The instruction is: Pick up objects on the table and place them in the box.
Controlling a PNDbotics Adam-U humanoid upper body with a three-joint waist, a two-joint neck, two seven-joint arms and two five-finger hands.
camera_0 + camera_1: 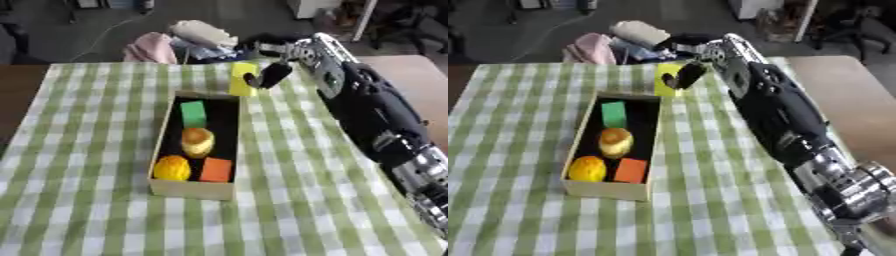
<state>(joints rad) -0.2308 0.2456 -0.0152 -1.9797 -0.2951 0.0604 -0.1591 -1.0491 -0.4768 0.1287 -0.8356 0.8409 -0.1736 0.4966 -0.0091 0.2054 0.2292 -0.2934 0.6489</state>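
Checked cloth (96, 200) under a matt cardboard box (188, 189).

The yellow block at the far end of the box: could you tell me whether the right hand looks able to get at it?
Probably yes. The right hand is already near the yellow block, its dark fingers open above the block, just past the far end of the box. Nothing lies between them.

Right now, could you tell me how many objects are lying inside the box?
4: a green block at the far end, a yellow-brown round object mid-box, a yellow round object near-left, an orange block near-right. The box walls may hide more.
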